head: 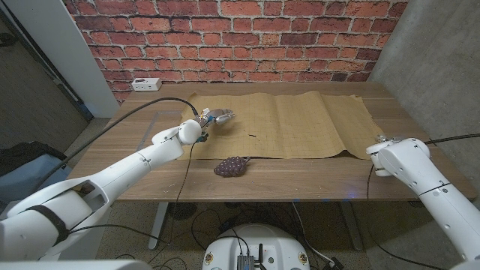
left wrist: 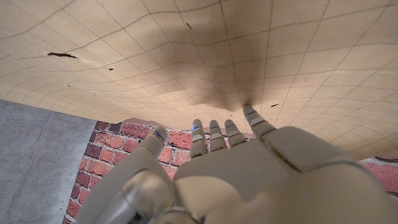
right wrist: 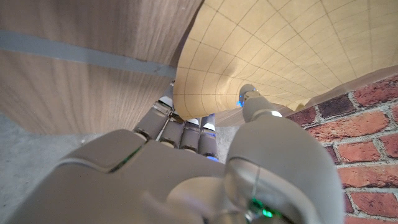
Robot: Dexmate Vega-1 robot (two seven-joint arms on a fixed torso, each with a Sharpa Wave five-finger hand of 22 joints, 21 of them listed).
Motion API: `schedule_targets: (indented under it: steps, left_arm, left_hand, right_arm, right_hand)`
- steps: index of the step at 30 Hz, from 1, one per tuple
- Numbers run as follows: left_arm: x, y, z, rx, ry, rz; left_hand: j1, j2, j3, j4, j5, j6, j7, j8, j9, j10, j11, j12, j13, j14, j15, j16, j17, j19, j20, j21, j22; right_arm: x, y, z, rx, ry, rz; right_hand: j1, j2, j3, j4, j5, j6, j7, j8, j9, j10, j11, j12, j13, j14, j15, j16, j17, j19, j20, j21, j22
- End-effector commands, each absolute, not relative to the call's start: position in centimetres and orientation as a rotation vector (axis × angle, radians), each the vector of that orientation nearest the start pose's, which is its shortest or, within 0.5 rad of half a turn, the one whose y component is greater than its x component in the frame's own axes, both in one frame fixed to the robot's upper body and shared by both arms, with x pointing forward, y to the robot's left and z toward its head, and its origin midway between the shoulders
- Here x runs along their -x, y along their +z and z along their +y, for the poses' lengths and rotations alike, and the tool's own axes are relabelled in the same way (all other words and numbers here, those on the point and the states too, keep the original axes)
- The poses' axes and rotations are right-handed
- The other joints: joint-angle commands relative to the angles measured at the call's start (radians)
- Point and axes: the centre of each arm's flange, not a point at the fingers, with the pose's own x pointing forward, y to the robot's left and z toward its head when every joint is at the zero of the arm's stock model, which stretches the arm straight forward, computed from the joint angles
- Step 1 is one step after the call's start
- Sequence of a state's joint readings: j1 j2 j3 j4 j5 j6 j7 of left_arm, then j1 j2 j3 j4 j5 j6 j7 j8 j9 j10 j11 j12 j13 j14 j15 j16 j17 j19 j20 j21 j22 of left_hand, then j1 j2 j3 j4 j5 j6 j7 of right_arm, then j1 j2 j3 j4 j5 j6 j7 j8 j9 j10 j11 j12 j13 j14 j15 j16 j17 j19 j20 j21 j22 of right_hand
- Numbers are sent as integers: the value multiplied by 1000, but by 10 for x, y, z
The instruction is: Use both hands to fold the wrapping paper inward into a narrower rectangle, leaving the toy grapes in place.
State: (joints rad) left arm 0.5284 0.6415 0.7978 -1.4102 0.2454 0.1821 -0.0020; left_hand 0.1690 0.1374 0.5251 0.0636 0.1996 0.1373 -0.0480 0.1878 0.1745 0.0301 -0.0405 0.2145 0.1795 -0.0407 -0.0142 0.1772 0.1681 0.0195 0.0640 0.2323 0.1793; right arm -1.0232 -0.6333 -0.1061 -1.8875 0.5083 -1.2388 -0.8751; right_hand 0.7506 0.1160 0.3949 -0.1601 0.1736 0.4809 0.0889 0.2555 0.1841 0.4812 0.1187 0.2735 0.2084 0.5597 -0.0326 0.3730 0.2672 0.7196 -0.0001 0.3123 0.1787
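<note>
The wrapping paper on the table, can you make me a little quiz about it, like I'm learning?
1. True or false: the toy grapes lie on top of the wrapping paper.
2. Which hand is over the paper's left part? A) left hand B) right hand
3. Fill in: behind the table stands a wall of red ____.

Key: 1. False, they sit on bare wood, just off the paper's near edge. 2. A. 3. Brick.
</note>
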Motion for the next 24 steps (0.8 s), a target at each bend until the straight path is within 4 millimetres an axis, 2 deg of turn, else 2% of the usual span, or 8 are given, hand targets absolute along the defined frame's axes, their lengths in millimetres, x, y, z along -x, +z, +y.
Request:
schedule_targets:
  steps: [1,2,5,8,11,13,15,24]
  left_arm:
    - [-679,9,203,-1189,-120,-446]
    - [-679,9,202,-1190,-120,-446]
    - [-678,9,202,-1188,-120,-447]
    - [-678,8,202,-1187,-120,-448]
    - [-677,7,202,-1186,-121,-446]
    - [-676,6,203,-1186,-119,-445]
    - [-676,5,203,-1185,-121,-443]
    - [-672,2,204,-1189,-120,-437]
  left_hand:
    - [4,-3,9,1,0,-2,0,-1,4,-2,-1,-4,5,-2,-7,-1,0,3,2,-2,5]
    - [4,-4,9,0,0,-2,0,-1,4,-2,-1,-4,5,-1,-7,-1,0,3,2,-3,5]
    - [4,-5,9,0,-1,-3,1,-2,4,-3,-1,-4,5,-2,-6,-1,0,3,0,-3,5]
    - [4,-6,9,-1,-1,-4,0,-2,4,-2,0,-5,5,-3,-7,-1,0,3,0,-3,5]
    - [4,-7,9,-1,-1,-4,0,-2,4,-2,0,-5,5,-3,-6,-1,0,3,-1,-4,5]
    - [4,-7,9,-1,-1,-4,-1,-2,4,-2,0,-5,5,-3,-7,-1,0,3,-1,-4,5]
    - [4,-7,9,-1,-1,-4,-2,-3,4,-3,-1,-5,5,-4,-7,-2,0,3,-2,-4,5]
    - [3,-9,8,-2,-1,-5,-2,-3,4,-2,-2,-6,5,-3,-7,-1,0,4,-2,-5,5]
  right_arm:
    - [-549,-70,-413,567,-808,404]
    - [-550,-69,-413,581,-809,402]
    - [-551,-65,-410,615,-814,402]
    - [-552,-63,-408,640,-822,404]
    - [-552,-61,-407,644,-831,394]
    - [-552,-60,-406,629,-829,358]
    - [-550,-61,-404,617,-852,302]
    - [-534,-62,-392,516,-1027,14]
  right_hand:
    - [59,1,-21,-9,9,127,-24,6,6,112,-8,59,24,124,-48,105,85,45,-9,28,17]
    - [91,-2,-24,-17,12,166,-33,8,7,143,-17,78,35,164,-74,151,123,54,-11,36,21]
    - [180,-17,-53,-18,15,259,-49,2,14,242,-44,156,82,217,-102,299,272,73,-10,80,49]
    - [254,-14,-78,-11,18,326,-70,-6,20,297,-62,227,132,222,-125,433,427,61,-11,120,77]
    - [342,9,-89,-12,19,421,-80,3,26,380,-82,324,193,253,-150,542,534,51,-10,154,82]
    - [400,30,-91,-8,17,522,-72,28,32,449,-91,399,241,310,-159,601,576,55,-11,186,88]
    - [412,42,-94,-2,16,550,-61,33,33,464,-83,424,260,329,-165,620,589,51,-9,198,91]
    - [438,59,-104,10,21,567,-45,41,59,483,-113,480,313,370,-172,663,629,48,-1,234,102]
